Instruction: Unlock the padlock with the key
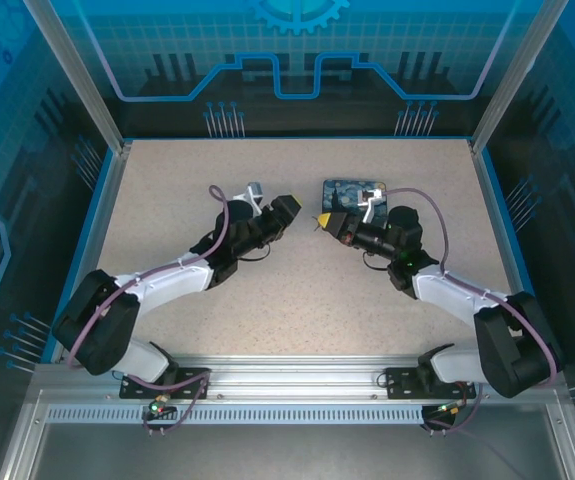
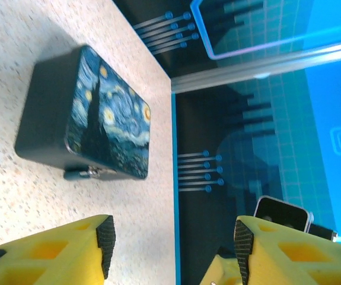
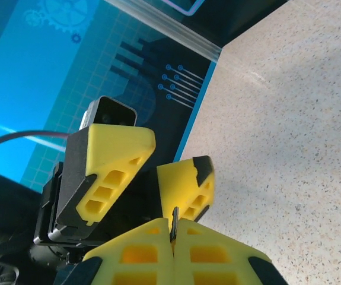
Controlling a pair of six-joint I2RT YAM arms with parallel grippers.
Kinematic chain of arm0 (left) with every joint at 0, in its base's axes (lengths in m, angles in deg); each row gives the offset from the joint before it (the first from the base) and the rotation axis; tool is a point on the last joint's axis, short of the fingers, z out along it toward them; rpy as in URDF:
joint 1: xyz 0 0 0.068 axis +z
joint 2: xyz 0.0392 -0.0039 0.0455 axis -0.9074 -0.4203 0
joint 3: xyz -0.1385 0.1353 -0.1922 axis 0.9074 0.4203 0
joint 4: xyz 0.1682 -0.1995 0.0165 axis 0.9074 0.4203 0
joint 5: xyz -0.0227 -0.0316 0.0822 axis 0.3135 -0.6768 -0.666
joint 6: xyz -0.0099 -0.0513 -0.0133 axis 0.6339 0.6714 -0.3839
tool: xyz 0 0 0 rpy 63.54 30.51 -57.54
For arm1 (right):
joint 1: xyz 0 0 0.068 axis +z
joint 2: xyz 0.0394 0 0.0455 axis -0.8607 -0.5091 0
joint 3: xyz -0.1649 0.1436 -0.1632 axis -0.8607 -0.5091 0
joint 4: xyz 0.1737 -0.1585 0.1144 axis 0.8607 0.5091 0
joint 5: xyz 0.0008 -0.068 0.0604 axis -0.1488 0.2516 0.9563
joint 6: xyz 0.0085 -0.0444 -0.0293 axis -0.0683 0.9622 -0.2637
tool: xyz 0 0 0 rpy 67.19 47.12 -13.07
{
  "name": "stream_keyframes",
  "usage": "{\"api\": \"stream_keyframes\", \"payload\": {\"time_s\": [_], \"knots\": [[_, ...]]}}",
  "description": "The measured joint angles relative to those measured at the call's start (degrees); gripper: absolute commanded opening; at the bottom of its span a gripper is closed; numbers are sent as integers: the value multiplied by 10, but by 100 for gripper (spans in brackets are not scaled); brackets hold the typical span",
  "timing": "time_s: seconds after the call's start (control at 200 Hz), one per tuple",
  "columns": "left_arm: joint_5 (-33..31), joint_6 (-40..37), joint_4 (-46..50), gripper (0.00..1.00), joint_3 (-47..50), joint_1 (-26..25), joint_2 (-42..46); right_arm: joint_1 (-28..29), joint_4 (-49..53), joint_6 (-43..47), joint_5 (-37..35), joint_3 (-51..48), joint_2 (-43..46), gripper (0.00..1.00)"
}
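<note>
The main risk sits with the key [image 3: 174, 218]. It shows as a thin dark sliver pinched at the very tips of the right gripper [image 3: 174, 228], so a small knock or twist could turn it in the pads or drop it on the table [image 1: 267, 300]. The likely cause is close by. In the top view the right gripper [image 1: 320, 222] and the left gripper [image 1: 289, 208] point at each other mid-table, nearly tip to tip, and a careless advance could bump them together. A second risk is the padlock [image 2: 86, 173], which nothing holds. Pushing the key at it would probably shove it along rather than seat the key.

The right jaws are closed fully, with only the key between them. Just beyond, to the left, the left gripper [image 2: 173, 243] has its jaws well apart (about half their reach, I judge), with nothing between them or touching them.

Farther off and to the right lies the painted box [image 2: 93, 113]. The padlock rests against its edge at table level; whether it hangs from a clasp I cannot tell.
</note>
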Motion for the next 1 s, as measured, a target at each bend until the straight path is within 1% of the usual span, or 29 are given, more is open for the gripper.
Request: {"api": "stream_keyframes", "payload": {"time_s": [0.085,0.21,0.36,0.495,0.72,1.0], "knots": [[28,10,-21,51,-12,-1,-24,0,3,3,5,0,-1,0],[50,33,-52,47,-23,-2,-57,0,3,3,9,0,-2,0],[57,48,-73,39,-26,-10,-75,0,3,2,8,0,-2,0],[59,56,-90,34,-26,-16,-75,0,3,2,8,0,-2,0],[58,71,-115,28,-26,-21,-75,0,2,2,8,0,-12,0],[50,71,-121,28,-23,-26,-75,-2,-3,-2,8,0,-13,0]]}}
